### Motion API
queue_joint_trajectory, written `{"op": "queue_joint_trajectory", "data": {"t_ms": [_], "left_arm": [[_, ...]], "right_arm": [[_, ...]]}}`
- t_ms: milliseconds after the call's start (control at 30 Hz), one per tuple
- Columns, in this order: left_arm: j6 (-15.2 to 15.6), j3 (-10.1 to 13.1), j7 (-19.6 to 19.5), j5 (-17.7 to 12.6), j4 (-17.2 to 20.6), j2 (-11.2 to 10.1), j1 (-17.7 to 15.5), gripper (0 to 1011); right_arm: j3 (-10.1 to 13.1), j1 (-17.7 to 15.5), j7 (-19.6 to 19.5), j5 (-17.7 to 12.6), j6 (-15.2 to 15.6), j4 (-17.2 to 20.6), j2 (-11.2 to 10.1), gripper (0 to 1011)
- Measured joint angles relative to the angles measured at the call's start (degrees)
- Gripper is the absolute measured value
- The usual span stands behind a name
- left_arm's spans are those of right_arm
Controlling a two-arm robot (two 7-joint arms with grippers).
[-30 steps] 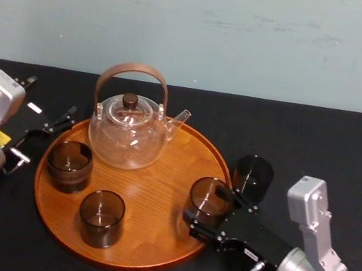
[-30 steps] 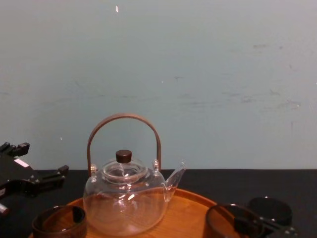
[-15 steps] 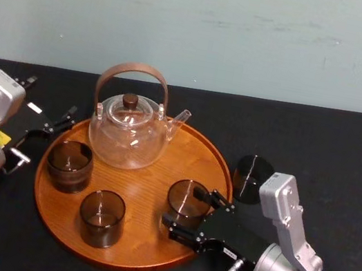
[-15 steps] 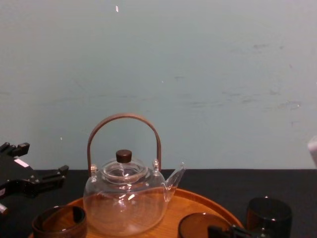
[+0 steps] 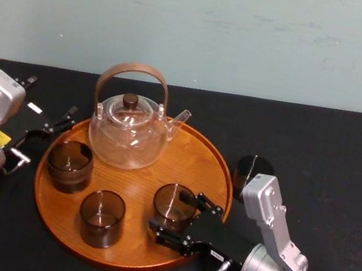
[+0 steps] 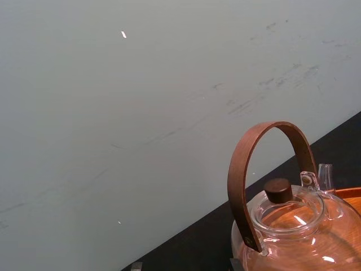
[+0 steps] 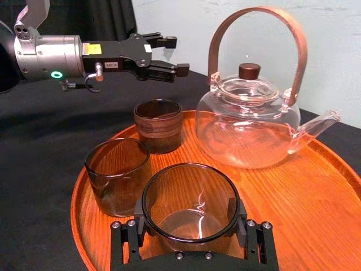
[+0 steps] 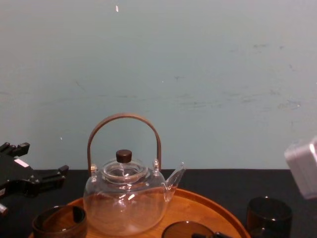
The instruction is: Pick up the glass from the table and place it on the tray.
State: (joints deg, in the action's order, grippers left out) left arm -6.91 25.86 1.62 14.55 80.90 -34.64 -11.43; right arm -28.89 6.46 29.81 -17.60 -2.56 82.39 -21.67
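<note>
Right gripper (image 5: 171, 212): arm reaching in low from the right over the tray (image 5: 195, 153), fingers clamped on a smoky glass (image 5: 171, 200) at its front-right part. Left gripper (image 7: 175, 55): parked left of the tray, fingers apart.

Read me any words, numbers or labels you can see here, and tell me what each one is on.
White label on the left arm, behind the left gripper: dark print, too small to read.
Yellow sticker on the same arm: too blurred to read.
Tray and teapot: no writing.
</note>
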Motion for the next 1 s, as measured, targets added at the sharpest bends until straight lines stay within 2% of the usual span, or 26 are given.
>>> {"op": "queue_joint_trajectory", "data": {"t_ms": [333,1000], "left_arm": [[0.0,0.0,0.0,0.0,0.0,0.0,0.0,1001],[0.0,0.0,0.0,0.0,0.0,0.0,0.0,1001]], "right_arm": [[-1.1,1.2,0.4,0.5,-0.7,-1.9,0.7,905],[-1.8,2.7,1.3,0.1,-1.2,-5.3,2.0,905]]}}
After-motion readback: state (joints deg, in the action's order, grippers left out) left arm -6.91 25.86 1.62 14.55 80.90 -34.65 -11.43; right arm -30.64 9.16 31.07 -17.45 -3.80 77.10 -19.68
